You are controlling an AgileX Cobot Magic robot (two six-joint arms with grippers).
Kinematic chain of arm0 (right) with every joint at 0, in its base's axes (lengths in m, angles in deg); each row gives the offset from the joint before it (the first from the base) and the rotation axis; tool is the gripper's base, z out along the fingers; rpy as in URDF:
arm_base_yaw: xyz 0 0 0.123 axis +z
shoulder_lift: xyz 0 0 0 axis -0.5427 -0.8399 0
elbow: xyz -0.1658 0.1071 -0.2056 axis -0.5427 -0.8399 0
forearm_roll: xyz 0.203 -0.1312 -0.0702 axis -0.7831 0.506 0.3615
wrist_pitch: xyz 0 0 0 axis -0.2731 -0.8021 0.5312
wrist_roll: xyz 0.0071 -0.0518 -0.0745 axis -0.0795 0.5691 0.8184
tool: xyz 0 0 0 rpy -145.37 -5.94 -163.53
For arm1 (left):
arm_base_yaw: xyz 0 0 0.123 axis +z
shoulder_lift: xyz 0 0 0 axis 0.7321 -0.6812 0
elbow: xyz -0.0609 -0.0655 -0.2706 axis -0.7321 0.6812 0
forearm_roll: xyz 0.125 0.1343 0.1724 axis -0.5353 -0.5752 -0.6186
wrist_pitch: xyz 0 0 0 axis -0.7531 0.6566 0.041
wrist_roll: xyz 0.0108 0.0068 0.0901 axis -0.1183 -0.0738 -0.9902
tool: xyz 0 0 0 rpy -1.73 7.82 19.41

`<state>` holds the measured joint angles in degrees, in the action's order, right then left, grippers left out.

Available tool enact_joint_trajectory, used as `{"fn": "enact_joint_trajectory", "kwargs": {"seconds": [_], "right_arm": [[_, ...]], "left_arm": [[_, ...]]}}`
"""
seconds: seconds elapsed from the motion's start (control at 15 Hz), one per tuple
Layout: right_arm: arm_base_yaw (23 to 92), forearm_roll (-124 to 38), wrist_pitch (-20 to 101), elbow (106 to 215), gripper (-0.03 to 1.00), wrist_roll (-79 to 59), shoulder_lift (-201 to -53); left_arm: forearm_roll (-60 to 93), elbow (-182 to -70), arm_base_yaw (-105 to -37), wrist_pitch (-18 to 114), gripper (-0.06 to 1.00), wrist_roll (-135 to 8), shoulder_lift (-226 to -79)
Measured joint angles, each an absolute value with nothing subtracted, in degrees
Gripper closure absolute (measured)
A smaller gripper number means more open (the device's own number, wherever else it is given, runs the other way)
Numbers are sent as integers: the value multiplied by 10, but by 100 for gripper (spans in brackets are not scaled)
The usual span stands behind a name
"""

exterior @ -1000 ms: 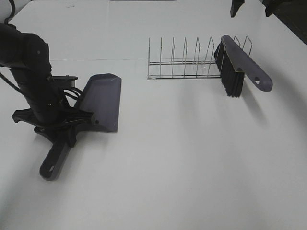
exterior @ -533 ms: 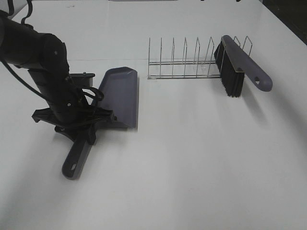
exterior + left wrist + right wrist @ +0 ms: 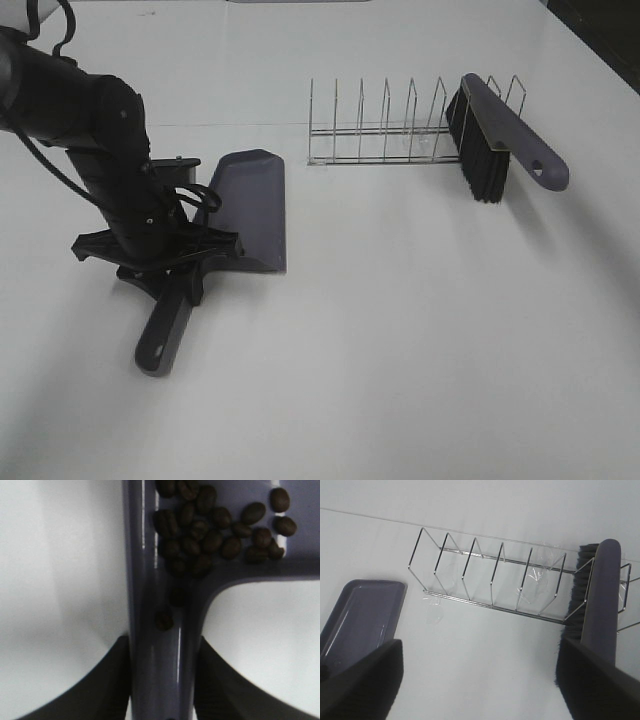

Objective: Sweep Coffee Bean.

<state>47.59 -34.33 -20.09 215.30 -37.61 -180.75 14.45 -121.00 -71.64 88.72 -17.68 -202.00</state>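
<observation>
In the high view, the left hand (image 3: 165,262) has carried the dustpan (image 3: 250,210) rightward from the left of the frame and now barely moves, which suggests it is being set down on the worktop (image 3: 400,330). The wire rack (image 3: 390,135) and brush (image 3: 500,135) sit upper right, well clear. In the left wrist view, the fingers (image 3: 107,680) flank the dustpan handle (image 3: 162,645); whether they pinch it I cannot tell; the coffee beans (image 3: 215,530) lie in the pan. In the right wrist view, the right hand (image 3: 480,680) hangs spread wide, empty.
</observation>
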Motion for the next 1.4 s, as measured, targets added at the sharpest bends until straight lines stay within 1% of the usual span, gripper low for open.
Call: {"fn": "enact_joint_trajectory", "kwargs": {"seconds": [0.07, 0.13, 0.2, 0.27, 0.33, 0.47, 0.6, 0.73, 0.93, 1.07, 1.2, 1.27, 1.4], "right_arm": [[476, -343, -201, 2153, 26, -376, -1801], [476, -343, -201, 2153, 26, -375, -1794], [476, -343, -201, 2153, 26, -375, -1787], [476, -343, -201, 2153, 26, -375, -1783], [476, -341, -201, 2153, 26, -374, -1778], [476, -335, -201, 2099, 26, -362, -1742], [476, -303, -200, 2016, 26, -362, -1699], [476, -277, -201, 1915, 26, -362, -1639], [476, -283, -201, 1761, 26, -362, -1535], [476, -302, -200, 1651, 26, -362, -1459], [476, -310, -200, 1557, 26, -362, -1375], [476, -309, -201, 1532, 26, -362, -1352], [476, -311, -201, 1438, 26, -362, -1263]], "left_arm": [[150, -1217, -716, 895, 50, -177, -2022], [150, -1226, -716, 904, 36, -176, -2024], [149, -1235, -716, 914, 31, -176, -2026], [149, -1239, -716, 919, 23, -176, -2027], [147, -1248, -716, 933, 20, -176, -2029], [133, -1307, -716, 1017, 19, -177, -2031], [99, -1341, -716, 1063, 19, -177, -2003], [45, -1360, -716, 1096, 19, -177, -1939], [-23, -1357, -716, 1131, 19, -164, -1828], [-33, -1323, -716, 1132, 19, -153, -1743], [-33, -1258, -716, 1135, 19, -152, -1652], [-33, -1236, -716, 1135, 19, -152, -1633], [-33, -1147, -716, 1140, 19, -152, -1528]]}}
